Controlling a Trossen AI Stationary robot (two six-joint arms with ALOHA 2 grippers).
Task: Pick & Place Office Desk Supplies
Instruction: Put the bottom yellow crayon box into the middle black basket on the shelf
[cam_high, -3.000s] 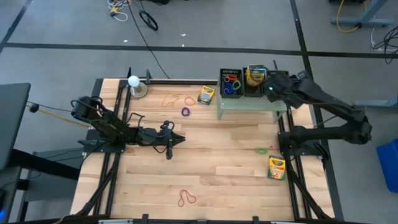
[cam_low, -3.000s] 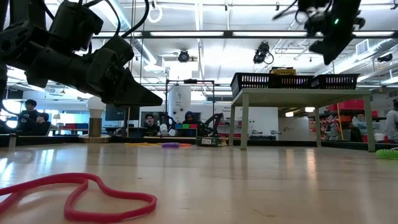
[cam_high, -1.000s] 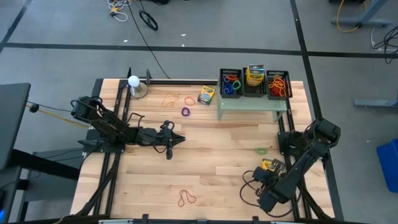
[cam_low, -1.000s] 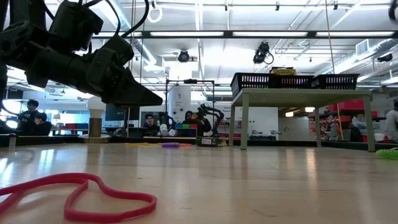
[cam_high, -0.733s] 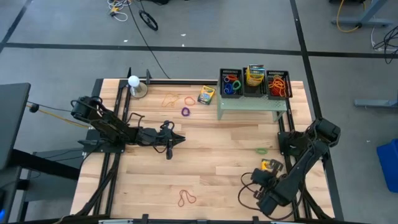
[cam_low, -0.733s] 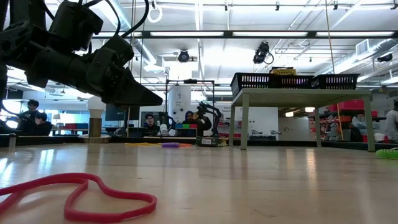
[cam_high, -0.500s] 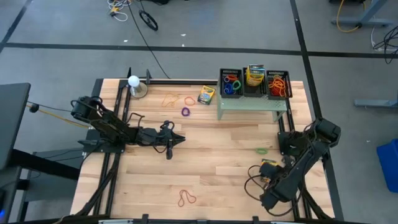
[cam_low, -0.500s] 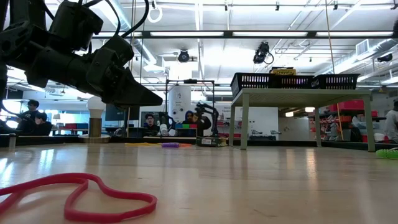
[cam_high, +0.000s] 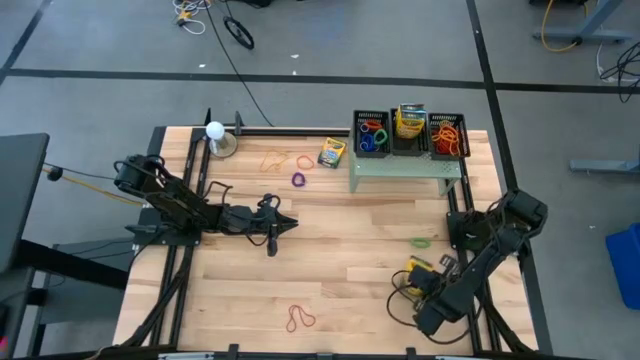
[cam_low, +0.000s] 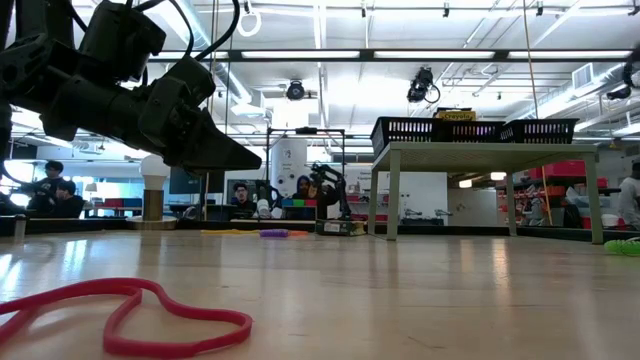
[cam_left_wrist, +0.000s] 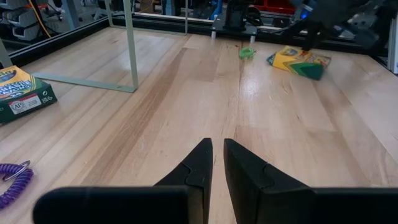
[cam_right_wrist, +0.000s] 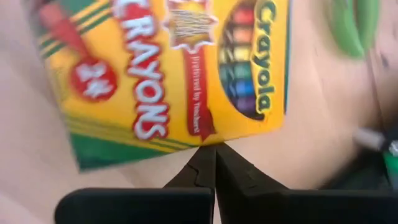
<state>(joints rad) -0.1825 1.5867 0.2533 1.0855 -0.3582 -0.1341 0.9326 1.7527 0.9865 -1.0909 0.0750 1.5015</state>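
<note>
Right gripper (cam_right_wrist: 215, 149) fingers together — crayon box (cam_right_wrist: 168, 74) just beyond their tips, unheld.
</note>
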